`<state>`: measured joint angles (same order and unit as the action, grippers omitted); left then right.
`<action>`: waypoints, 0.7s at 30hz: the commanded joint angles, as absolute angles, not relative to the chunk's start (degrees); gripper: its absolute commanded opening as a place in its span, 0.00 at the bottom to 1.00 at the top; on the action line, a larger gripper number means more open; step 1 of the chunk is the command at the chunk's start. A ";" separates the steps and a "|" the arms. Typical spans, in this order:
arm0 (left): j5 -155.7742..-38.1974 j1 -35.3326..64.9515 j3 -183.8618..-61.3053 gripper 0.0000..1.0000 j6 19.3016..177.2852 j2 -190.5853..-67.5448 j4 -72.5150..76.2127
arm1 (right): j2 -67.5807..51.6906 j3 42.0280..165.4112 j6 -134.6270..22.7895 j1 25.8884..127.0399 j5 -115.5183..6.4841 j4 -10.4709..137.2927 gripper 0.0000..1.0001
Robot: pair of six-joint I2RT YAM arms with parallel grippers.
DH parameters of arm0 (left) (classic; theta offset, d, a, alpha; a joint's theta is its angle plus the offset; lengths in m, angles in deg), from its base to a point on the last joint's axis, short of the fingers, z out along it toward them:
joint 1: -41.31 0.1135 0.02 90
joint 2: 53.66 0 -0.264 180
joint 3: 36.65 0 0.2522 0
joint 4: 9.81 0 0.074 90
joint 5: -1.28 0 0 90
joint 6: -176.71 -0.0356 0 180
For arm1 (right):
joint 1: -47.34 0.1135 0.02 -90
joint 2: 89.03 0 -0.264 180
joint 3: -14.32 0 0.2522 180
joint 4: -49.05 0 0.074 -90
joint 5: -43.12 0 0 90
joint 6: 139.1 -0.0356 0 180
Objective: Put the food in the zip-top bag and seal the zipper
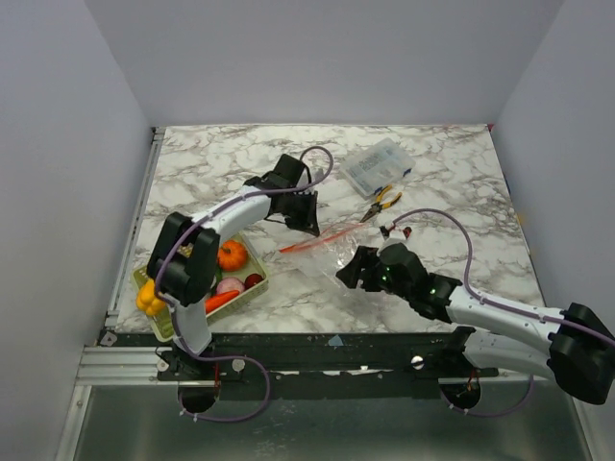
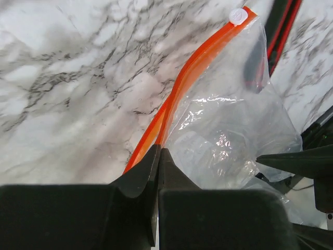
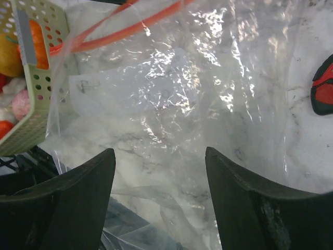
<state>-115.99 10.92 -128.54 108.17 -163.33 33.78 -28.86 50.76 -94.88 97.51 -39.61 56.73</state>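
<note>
White marbled table [image 1: 452,192], grey walls around. My left gripper [image 2: 158,156] is pinched shut on the zipper [image 2: 182,83], whose long axis runs away from my fingertips toward its white slider [image 2: 238,16]. My right gripper [image 3: 158,152] hovers wide-jawed at the zip-top bag's [image 1: 332,248] right edge. The food [image 1: 231,255] sits in the basket [image 3: 39,104] left of the bag, nearer my left arm. I see no readable writing.

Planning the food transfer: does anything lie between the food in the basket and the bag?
Nothing visible: only bare table separates the basket from the bag. The left arm does overhang the basket's left end.
</note>
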 commanded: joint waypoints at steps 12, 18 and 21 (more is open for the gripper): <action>-94.22 10.43 -128.66 0.00 106.13 -136.46 35.01 | -24.43 87.29 -112.74 96.82 -14.56 89.03 0.95; -94.09 9.50 -128.27 0.00 104.91 -134.22 34.62 | -9.65 106.71 -118.98 96.82 -9.28 99.24 0.96; -93.92 9.19 -127.80 0.00 104.99 -133.84 34.48 | -1.92 114.67 -122.25 96.82 -7.60 104.13 0.96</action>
